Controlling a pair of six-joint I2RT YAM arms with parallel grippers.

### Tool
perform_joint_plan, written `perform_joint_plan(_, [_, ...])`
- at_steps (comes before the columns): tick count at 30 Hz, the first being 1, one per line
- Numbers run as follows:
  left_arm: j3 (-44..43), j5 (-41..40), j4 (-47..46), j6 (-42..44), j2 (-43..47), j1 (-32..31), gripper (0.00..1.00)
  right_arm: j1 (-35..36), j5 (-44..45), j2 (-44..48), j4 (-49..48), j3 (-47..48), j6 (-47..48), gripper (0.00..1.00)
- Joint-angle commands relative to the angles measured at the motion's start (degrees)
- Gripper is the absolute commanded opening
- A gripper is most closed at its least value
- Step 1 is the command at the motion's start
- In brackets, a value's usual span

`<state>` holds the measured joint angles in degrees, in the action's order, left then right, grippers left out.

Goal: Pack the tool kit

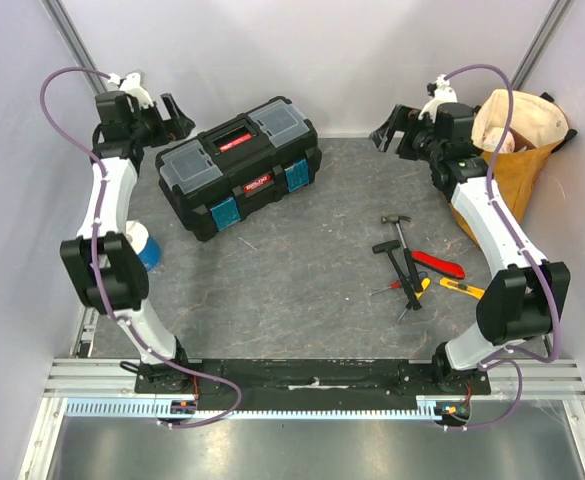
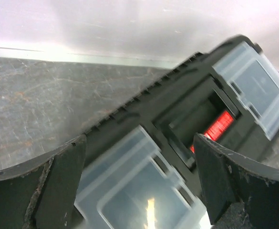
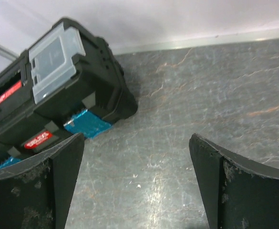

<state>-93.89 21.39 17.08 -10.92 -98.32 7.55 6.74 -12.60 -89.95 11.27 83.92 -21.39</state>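
at far centre-left of table (image 1: pixel 302 290), toolbox (image 1: pixel 240 165) sits closed. hammer (image 1: pixel 401 233), pliers (image 1: pixel 437 265), knife (image 1: pixel 462 290) loose, well right. left gripper (image 1: pixel 177 117) wide open, empty, beside toolbox; right gripper (image 1: pixel 387 131) likewise wide, empty.

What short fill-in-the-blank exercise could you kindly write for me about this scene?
1. The lid of the toolbox is ____.
2. The hammer lies to the robot's ____ of the toolbox.
3. The left hand and the right hand are both ____ and hold nothing.
4. The front latches are ____ in colour.

Missing words: closed; right; open; blue.
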Motion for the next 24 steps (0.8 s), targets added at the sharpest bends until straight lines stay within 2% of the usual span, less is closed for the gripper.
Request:
perform_joint_plan(1, [-9.4, 7.3, -5.2, -3.8, -8.0, 2.8, 0.98, 2.1, -1.6, 1.9, -2.3, -2.6, 0.6, 0.98])
perform_joint_plan(4, [-12.4, 9.3, -8.2, -2.7, -12.7, 3.3, 0.98, 3.0, -1.4, 2.2, -2.3, -4.4, 0.5, 0.98])
perform_joint_plan(9, [-21.0, 26.7, -6.1, -0.5, -21.5, 4.2, 0.98, 4.3, -1.0, 2.6, -2.0, -6.5, 0.6, 0.98])
perform_joint_plan(11, [-21.2, 30.7, -6.0, 0.1, -22.4, 4.2, 0.98, 4.9, -0.1, 2.5, -1.8, -6.9, 1.1, 0.98])
perform_joint_plan(16, [-17.8, 31.6, -5.2, 2.9, -22.3, 4.2, 0.99, 6.4, 0.0, 0.7, -1.4, -6.9, 1.6, 0.98])
perform_joint_plan(24, [-14.8, 37.9, 4.1, 7.7, -20.9, 4.1, 0.99, 8.0, -1.4, -2.7, -1.2, -6.4, 1.5, 0.98])
